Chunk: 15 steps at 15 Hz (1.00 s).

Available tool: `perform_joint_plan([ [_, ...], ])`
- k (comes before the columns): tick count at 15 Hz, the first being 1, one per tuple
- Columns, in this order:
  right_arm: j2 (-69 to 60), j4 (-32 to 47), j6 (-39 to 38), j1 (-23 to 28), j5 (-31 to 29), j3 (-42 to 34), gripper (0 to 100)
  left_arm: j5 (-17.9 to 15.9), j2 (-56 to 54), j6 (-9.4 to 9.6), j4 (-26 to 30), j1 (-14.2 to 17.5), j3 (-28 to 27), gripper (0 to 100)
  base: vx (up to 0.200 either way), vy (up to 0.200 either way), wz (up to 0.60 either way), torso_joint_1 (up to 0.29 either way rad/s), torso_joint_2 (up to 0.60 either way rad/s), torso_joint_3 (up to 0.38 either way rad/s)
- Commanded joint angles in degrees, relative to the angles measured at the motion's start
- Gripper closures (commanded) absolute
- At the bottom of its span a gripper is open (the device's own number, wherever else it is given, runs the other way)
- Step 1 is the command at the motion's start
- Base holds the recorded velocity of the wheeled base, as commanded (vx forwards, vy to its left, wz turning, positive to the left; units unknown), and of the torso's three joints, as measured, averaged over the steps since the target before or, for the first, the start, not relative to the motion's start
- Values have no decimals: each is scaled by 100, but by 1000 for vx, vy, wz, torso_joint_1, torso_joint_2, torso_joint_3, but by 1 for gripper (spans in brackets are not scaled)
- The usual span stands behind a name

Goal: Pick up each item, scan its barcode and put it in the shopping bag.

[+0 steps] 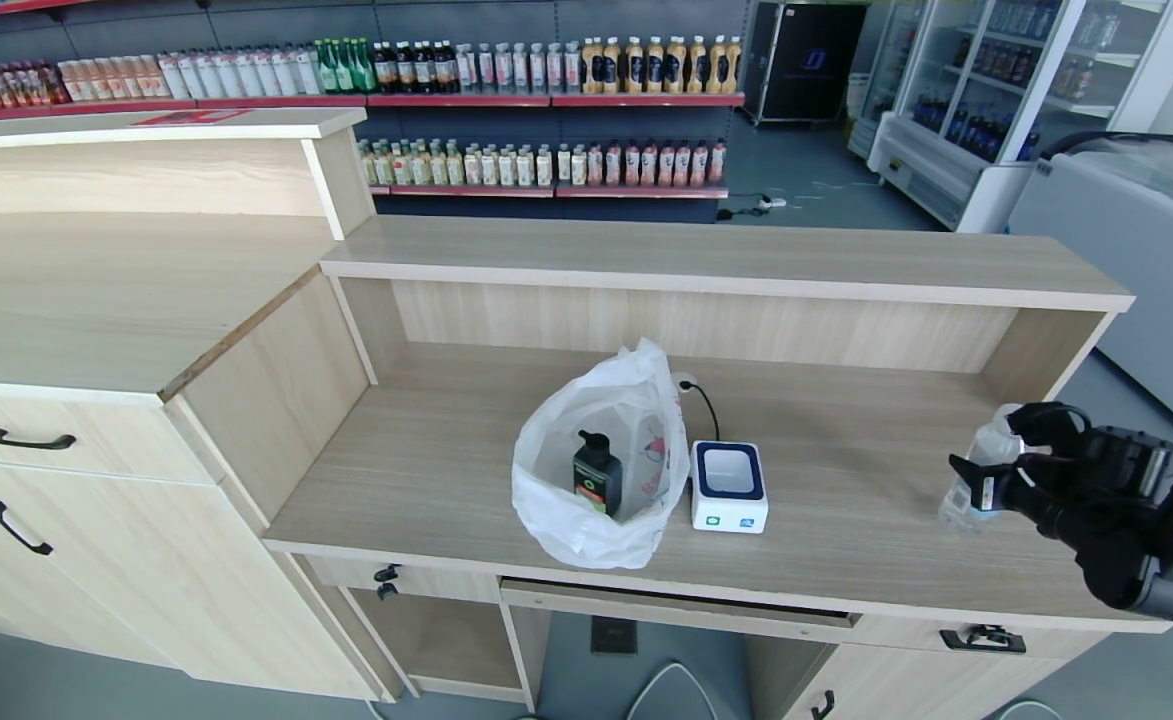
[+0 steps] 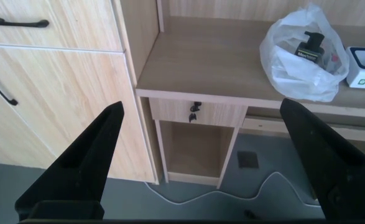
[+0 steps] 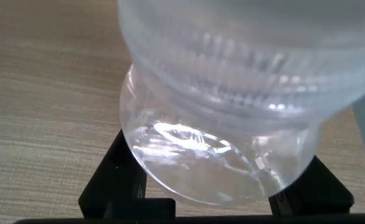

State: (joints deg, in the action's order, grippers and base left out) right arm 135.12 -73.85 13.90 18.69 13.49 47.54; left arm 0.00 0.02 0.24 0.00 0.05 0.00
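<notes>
Right gripper: my black right gripper [image 1: 998,472] is closed on the clear plastic bottle [image 1: 976,470], one finger on each side of its body.
Bottle looks: colourless and see-through, with a ribbed cap, a rounded shoulder and bright glints on it.
Bottle place: at the right end of the light wood counter [image 1: 846,480], well apart from the bag; I cannot tell whether it touches the wood.
Left gripper: my left gripper [image 2: 202,106] is spread wide and empty, off the counter's left front.
Bag: the white plastic shopping bag [image 1: 566,500] stands open mid-counter with a black pump bottle [image 1: 597,472] upright inside.
Scanner: the white box scanner with a blue-framed window [image 1: 729,487] sits just beside the bag.
</notes>
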Motion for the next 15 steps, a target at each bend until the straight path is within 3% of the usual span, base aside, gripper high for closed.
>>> perform_joint_plan([
  [1, -1805, 1365, -265, -129, 30, 97, 100, 0, -2, 2, 0, 4, 0, 0, 0, 0, 0, 0, 0, 0],
  [3, -3079, 2929, -933, -427, 22, 132, 100, 0, -2, 2, 0, 4, 0, 0, 0, 0, 0, 0, 0, 0],
  [6, -4196, 4133, -1733, -779, 74, 88, 100, 0, -2, 2, 0, 4, 0, 0, 0, 0, 0, 0, 0, 0],
  [8, -4521, 4300, -2269, -1043, 285, 71, 100, 0, -2, 2, 0, 4, 0, 0, 0, 0, 0, 0, 0, 0],
  [10, -4688, 4300, -2304, -1385, 320, 159, 100, 0, -2, 2, 0, 4, 0, 0, 0, 0, 0, 0, 0, 0],
  [13, -5048, 4476, -2488, -1851, 857, 168, 100, 0, -2, 2, 0, 4, 0, 0, 0, 0, 0, 0, 0, 0],
  [15, -5338, 4836, -2567, -2458, 874, 159, 100, 0, -2, 2, 0, 4, 0, 0, 0, 0, 0, 0, 0, 0],
])
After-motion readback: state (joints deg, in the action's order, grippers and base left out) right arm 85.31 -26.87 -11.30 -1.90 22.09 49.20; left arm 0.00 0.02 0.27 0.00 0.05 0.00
